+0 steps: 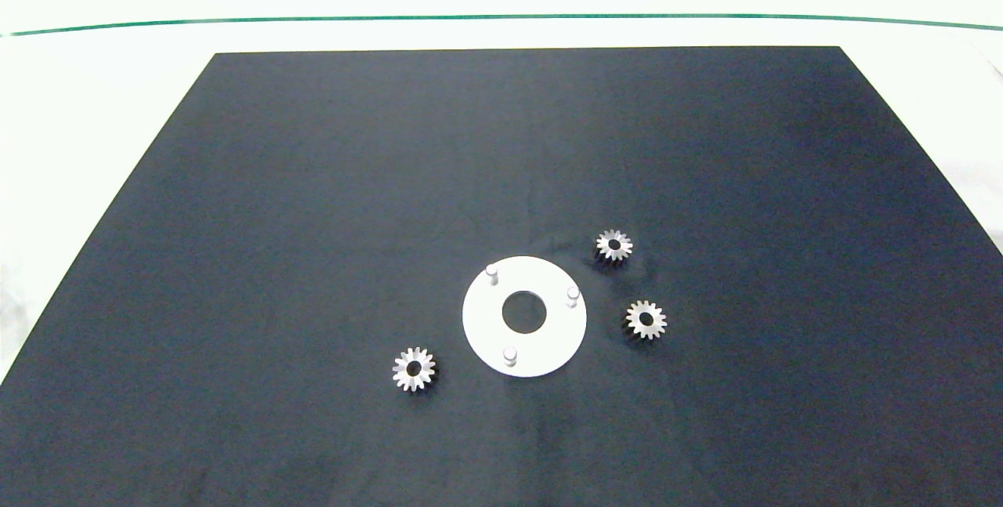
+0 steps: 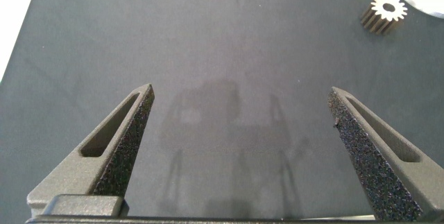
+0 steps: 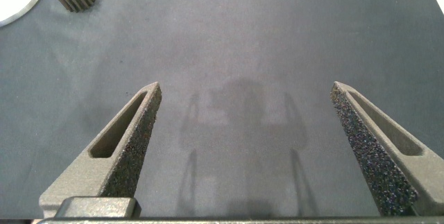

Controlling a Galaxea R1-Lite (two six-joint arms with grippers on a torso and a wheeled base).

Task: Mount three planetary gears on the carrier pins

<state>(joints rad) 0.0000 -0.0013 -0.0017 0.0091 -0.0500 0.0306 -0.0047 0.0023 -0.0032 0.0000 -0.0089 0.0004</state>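
Gears first, nearest you: one planetary gear (image 1: pixel 414 369) lies flat on the black mat (image 1: pixel 313 217), just left of the white disc (image 1: pixel 548 342). Your left gripper (image 2: pixel 243 109) hangs spread over bare mat, that gear well ahead of it. Your right gripper (image 3: pixel 246 106) is likewise spread wide, empty. Three carrier pins (image 1: pixel 510 355) stand bare. Two more gears (image 1: pixel 646 320) sit right of the disc, the farther (image 1: pixel 614 244) near its rim.
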